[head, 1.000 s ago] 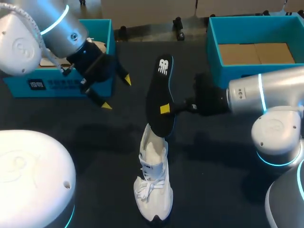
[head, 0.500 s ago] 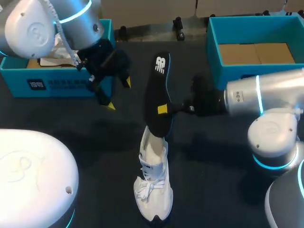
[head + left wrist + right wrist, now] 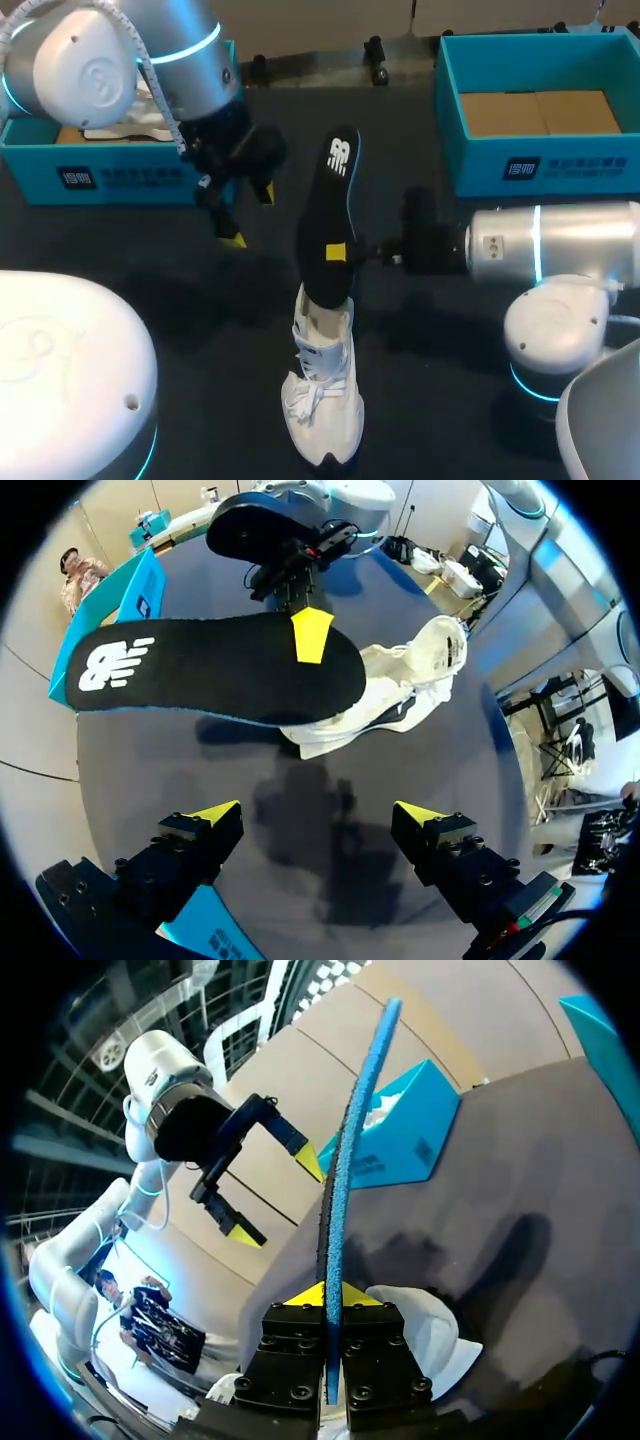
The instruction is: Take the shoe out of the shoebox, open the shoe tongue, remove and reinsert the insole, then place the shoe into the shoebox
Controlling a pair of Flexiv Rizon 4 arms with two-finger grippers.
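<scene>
Dark tabletop (image 3: 450,330); blue shoebox (image 3: 540,170) open-topped at far right, within reach for the return. White shoe (image 3: 322,400) lying flat near the front edge. Black insole (image 3: 330,210) held upright, lower end at the shoe's opening, clamped near that end by right hand (image 3: 338,251), probably for steering along the shoe. Left hand (image 3: 248,214) spread apart, empty, off to the insole's side, likely ready to steady.

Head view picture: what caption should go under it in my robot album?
Right gripper holds a black insole tipped up over the white shoe; open left gripper hovers beside.
</scene>
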